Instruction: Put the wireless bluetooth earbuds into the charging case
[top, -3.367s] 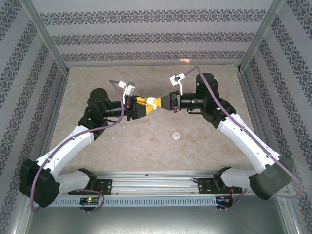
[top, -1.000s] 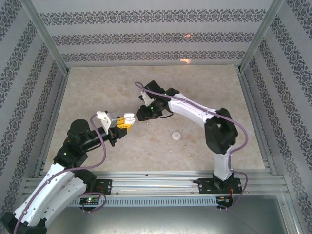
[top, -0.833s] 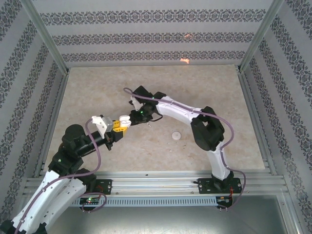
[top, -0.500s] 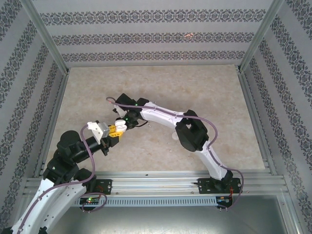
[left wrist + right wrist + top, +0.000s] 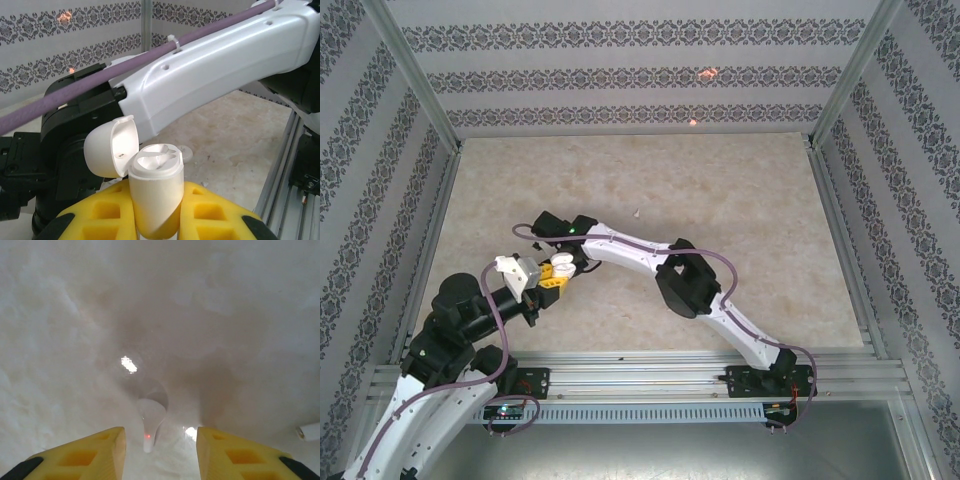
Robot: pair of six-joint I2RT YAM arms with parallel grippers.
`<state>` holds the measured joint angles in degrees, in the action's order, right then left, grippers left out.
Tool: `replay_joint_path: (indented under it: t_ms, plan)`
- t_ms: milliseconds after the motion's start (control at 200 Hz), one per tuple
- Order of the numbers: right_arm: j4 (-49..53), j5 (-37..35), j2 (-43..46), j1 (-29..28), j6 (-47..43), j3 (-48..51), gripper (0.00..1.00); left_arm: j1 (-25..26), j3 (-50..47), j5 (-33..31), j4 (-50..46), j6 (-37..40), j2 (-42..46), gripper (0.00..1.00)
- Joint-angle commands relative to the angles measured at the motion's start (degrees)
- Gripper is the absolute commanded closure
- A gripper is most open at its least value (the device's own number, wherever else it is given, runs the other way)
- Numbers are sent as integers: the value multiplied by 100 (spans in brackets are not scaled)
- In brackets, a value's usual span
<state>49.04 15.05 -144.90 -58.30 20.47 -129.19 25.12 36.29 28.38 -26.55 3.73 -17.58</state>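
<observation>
Glossy white rounded plastic charging case [image 5: 155,195] stands clamped in the left claw [image 5: 156,216], its lid [image 5: 111,146] flipped open. What its wells hold is unclear. The right claw [image 5: 160,440], fingers apart, hangs over one tiny white short-stemmed earbud [image 5: 149,420], which lies on the beige marbled desk [image 5: 225,300].

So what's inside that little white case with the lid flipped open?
The charging case shows two curved hollows at the top, and nothing sticks out of them. Their bottoms are hidden below the rim.
</observation>
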Motion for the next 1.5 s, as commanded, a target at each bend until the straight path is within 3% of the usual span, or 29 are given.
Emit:
replay_joint_path:
  t_ms: [0,160,450,590,714,954,1124,1374,1494]
  plan:
    - [365,-230,-234,-102,-198,-407,59,36,203,-36,-192,128,122,100]
    - [465,-223,-431,-163,-254,-626,64,36,237,-44,-313,146,158,100]
    - [635,-182,-290,-157,-348,-547,84,36,179,33,-371,148,178,100]
    - [401,-19,206,17,-243,130,87,37,71,115,-154,55,158,100]
    - [-94,143,965,277,-48,1308,90,41,-74,293,159,-36,67,100]
    - [-1007,209,2564,958,271,3966,90,39,-575,856,1634,-487,-353,100]
    - [-1105,32,3241,1314,351,5228,90,37,-797,1133,2673,-680,-957,100]
    - [-973,10,3141,1351,518,5466,87,37,-788,1179,3193,-673,-1552,100]
    - [-859,16,3048,1351,599,5291,78,36,-764,1111,3151,-646,-1555,100]
